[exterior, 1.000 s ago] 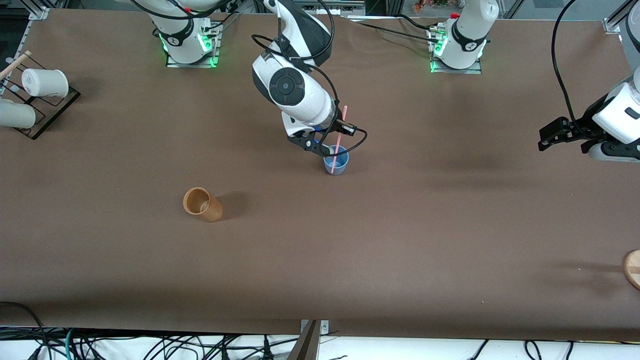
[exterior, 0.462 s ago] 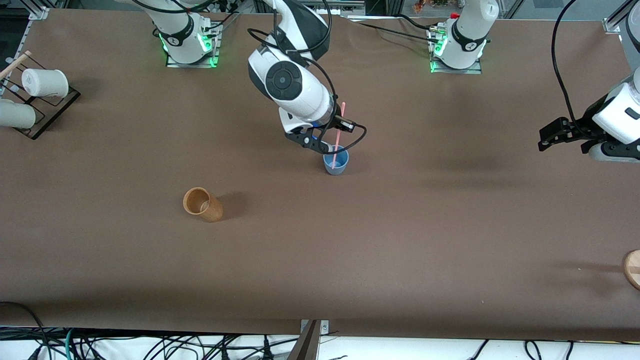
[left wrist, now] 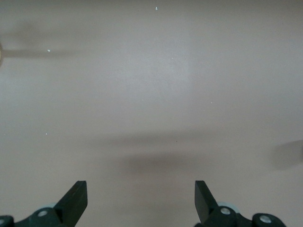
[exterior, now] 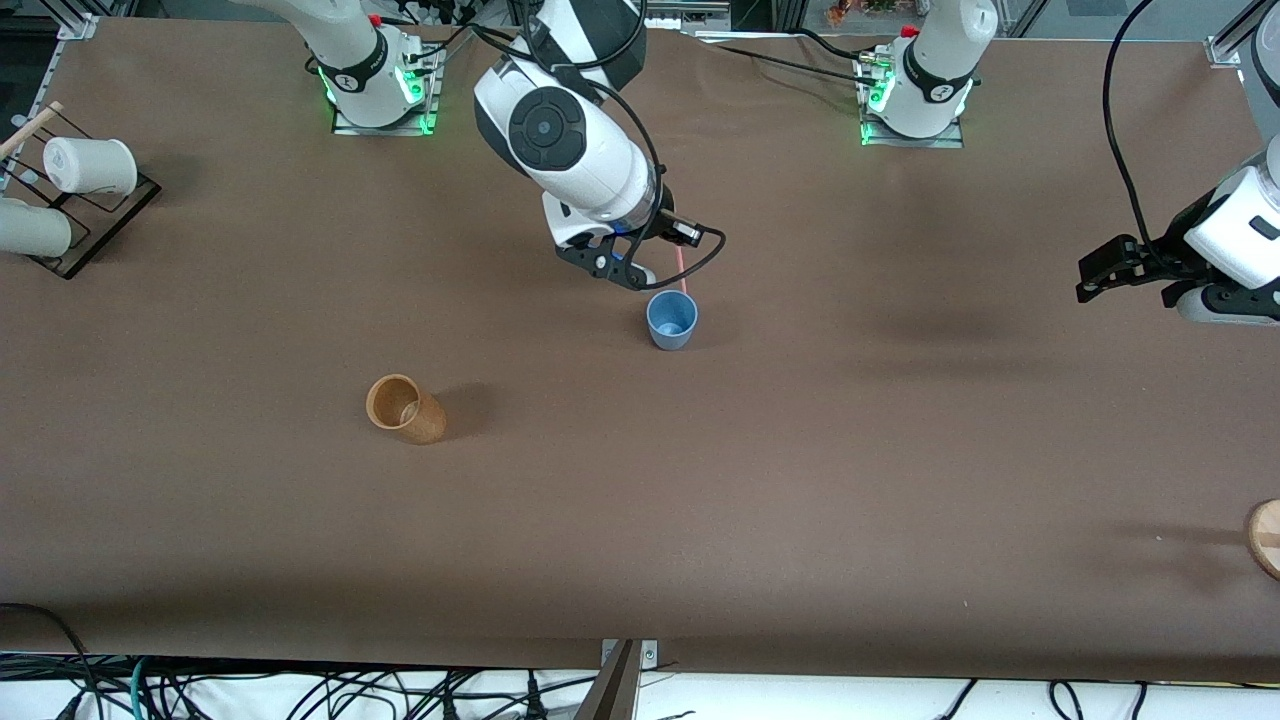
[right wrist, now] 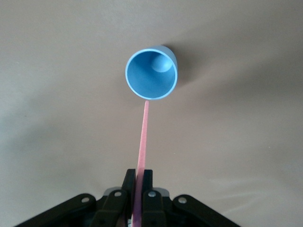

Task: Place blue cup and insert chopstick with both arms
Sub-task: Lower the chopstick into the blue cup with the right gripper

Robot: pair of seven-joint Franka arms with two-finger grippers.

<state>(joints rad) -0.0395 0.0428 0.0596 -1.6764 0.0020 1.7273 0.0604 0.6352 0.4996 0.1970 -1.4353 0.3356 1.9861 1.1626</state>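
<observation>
Chopstick (right wrist: 143, 137) held above the blue cup (exterior: 671, 320) by the right gripper (exterior: 640, 262).

The pink stick was clamped between the closed fingers (right wrist: 124, 189) of the right gripper, its free tip seen just at the rim of the cup in the right wrist view, outside the cup's inside. The blue cup was stood upright near the middle of the table (exterior: 800, 480), empty. A tan cup (exterior: 404, 408) was set nearer the front camera, toward the right arm's end. The left gripper (exterior: 1110, 268) was held waiting over the left arm's end of the table, its fingers (left wrist: 75, 197) spread apart and empty.
</observation>
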